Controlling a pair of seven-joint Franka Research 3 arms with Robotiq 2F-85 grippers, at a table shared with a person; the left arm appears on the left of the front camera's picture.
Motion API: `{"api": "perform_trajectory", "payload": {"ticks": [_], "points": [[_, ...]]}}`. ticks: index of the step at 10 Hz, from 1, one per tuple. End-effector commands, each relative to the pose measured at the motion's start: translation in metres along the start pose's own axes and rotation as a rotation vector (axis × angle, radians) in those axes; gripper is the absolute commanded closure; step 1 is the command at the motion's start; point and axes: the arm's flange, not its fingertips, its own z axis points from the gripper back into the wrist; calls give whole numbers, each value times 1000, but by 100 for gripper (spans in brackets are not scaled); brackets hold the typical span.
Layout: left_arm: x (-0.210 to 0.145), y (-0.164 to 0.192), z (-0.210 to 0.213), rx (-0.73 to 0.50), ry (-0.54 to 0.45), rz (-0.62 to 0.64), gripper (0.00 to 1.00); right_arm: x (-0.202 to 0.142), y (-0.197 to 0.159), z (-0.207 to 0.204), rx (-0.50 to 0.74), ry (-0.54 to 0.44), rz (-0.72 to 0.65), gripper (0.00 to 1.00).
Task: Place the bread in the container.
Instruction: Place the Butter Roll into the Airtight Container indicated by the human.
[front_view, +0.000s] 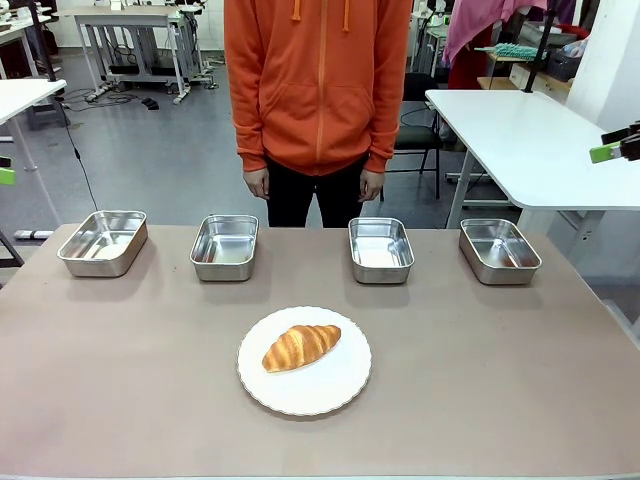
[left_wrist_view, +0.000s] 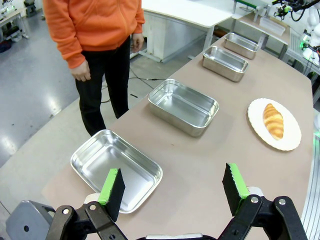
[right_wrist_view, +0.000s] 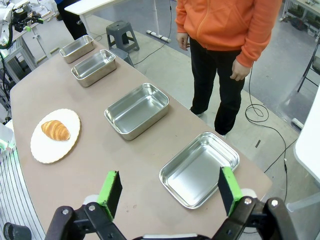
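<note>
Front view looks across a matte, taupe table (front_view: 110, 400). The bread (front_view: 301, 347), a golden-brown crescent with a ridged, glossy crust, lies on a round white plate (front_view: 345, 392) with a finely scalloped rim, near the table's middle. Beyond the plate, four shallow rectangular trays of polished stainless steel stand in a row along the far edge, each with rounded corners and a rolled rim: the far-left tray (front_view: 95, 266), the inner-left tray (front_view: 222, 273), the inner-right tray (front_view: 381, 277) and the far-right tray (front_view: 505, 278). They stand apart from one another, their mirror-like floors bare. Which of them is the container cannot be told. A person in a soft orange hoodie (front_view: 318, 80) stands at the far side, arms hanging.

From the left wrist view, the left gripper (left_wrist_view: 173, 182) hovers above the table with its black, green-padded fingers spread wide and nothing between them. From the right wrist view, the right gripper (right_wrist_view: 169, 186) is likewise fully spread and grips nothing.
</note>
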Motion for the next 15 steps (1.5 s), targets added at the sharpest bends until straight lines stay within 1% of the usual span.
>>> {"api": "perform_trajectory", "payload": {"ticks": [1,15], "points": [[0,-1,2,-5,-13,-14,0,2,1,1,1,-12,5,0],[0,-1,2,-5,-13,-14,0,2,1,1,1,-12,5,0]]}}
